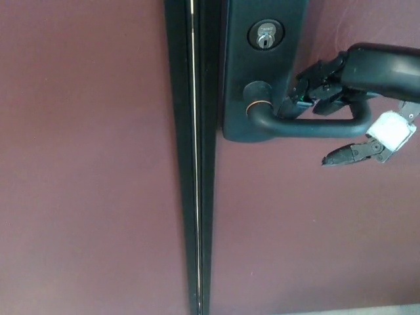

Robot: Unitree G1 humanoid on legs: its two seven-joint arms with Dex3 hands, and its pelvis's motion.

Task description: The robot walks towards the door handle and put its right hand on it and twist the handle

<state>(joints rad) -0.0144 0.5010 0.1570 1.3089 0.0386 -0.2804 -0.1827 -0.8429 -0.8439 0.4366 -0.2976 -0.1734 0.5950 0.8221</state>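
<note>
**Right hand set over the door lever**

Head view: A maroon door (92,164) is seen close up, w/ a dark vertical seam strip (195,157) running top to bottom, left of centre. Just right of the strip a black backplate (262,69) is mounted; a silver keyhole cylinder (265,35) sits near its top. Below the cylinder, a round hub w/ a copper-coloured ring (254,100) is seen, & from it the door handle (308,126) is carried out to the right, approx. level, w/ its far end curved back toward the door.

The right hand (341,92) is brought in from the upper right edge. Two thick fingers (314,84) are laid over the top of the handle, tips down behind the bar near the backplate. The thumb (348,155) is held below the bar & apart from it, pointing left; a white patch (391,131) is seen at its base. So the hand is partly curled round the lever but not closed: fingers on top, thumb clear underneath. Whether real grip is made can't be told.

Left hand: not shown.
</note>
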